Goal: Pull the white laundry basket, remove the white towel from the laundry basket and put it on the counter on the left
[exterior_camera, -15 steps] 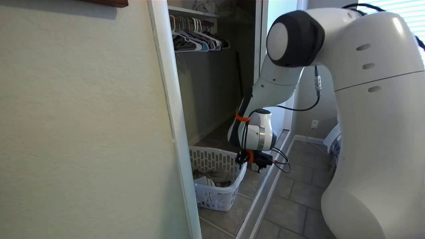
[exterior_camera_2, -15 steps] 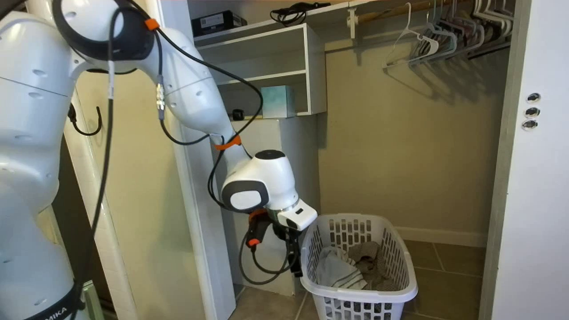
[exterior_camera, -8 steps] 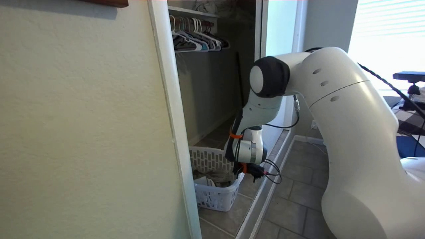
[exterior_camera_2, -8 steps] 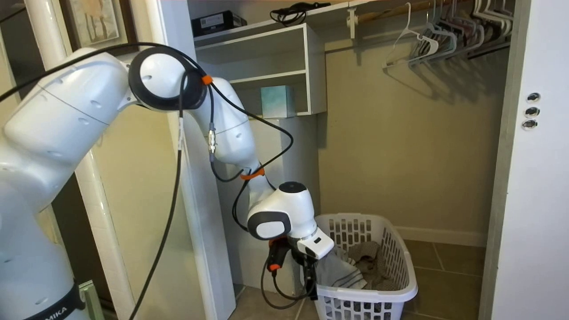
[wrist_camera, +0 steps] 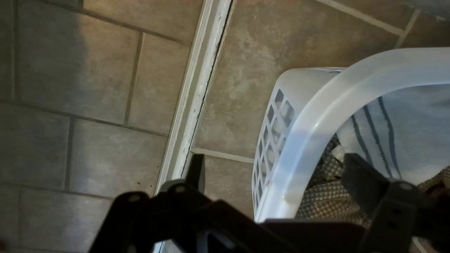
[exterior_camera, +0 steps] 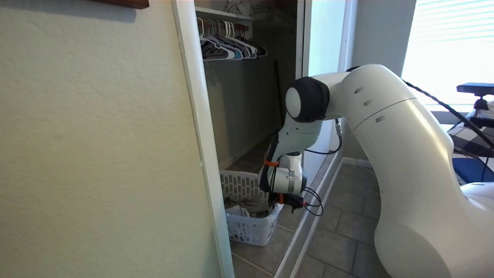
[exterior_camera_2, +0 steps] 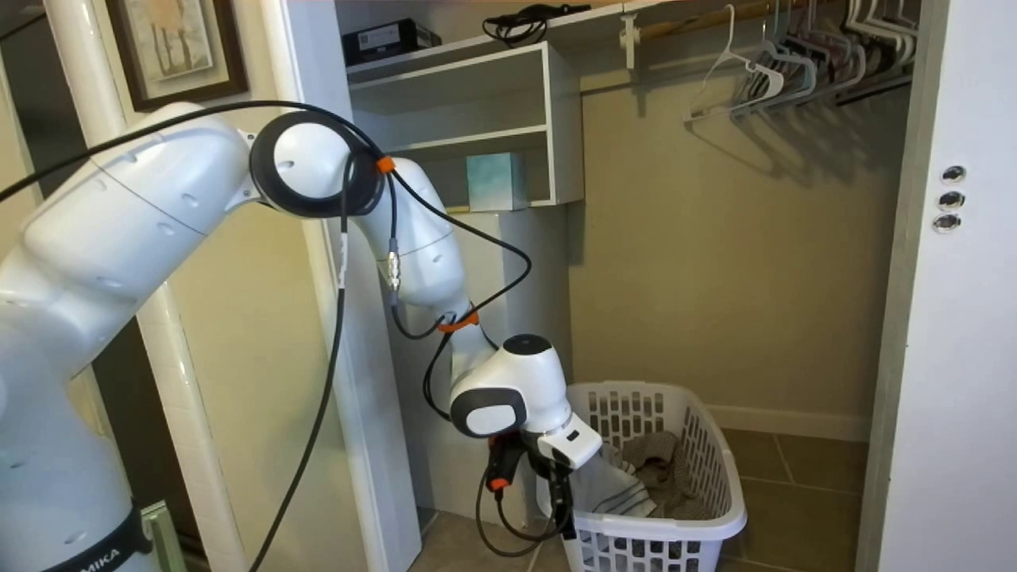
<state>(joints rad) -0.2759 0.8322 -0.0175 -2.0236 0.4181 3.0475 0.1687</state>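
Observation:
The white laundry basket [exterior_camera: 251, 231] stands on the tiled closet floor; it also shows in an exterior view [exterior_camera_2: 683, 528] and the wrist view [wrist_camera: 316, 119]. Inside it a white towel with dark stripes [wrist_camera: 415, 126] lies over brown checked cloth [wrist_camera: 330, 198]; the towel also shows in an exterior view [exterior_camera_2: 612, 486]. My gripper [wrist_camera: 276, 168] is open and points down at the basket's near side. In the wrist view one finger appears outside the rim and one inside, with the rim between them; contact cannot be told. I cannot identify a counter.
A closet door frame [exterior_camera_2: 349, 318] stands beside the arm. A white floor track [wrist_camera: 193, 95] runs past the basket. A shelf unit [exterior_camera_2: 566, 127] with a teal box [exterior_camera_2: 496, 182] is at the closet's left. Hangers [exterior_camera_2: 794, 63] hang above. Loose cables [exterior_camera_2: 508, 516] dangle by the gripper.
The arm has reached forward and down, bringing the gripper from above the basket's side down to its rim. The basket and towel have not moved.

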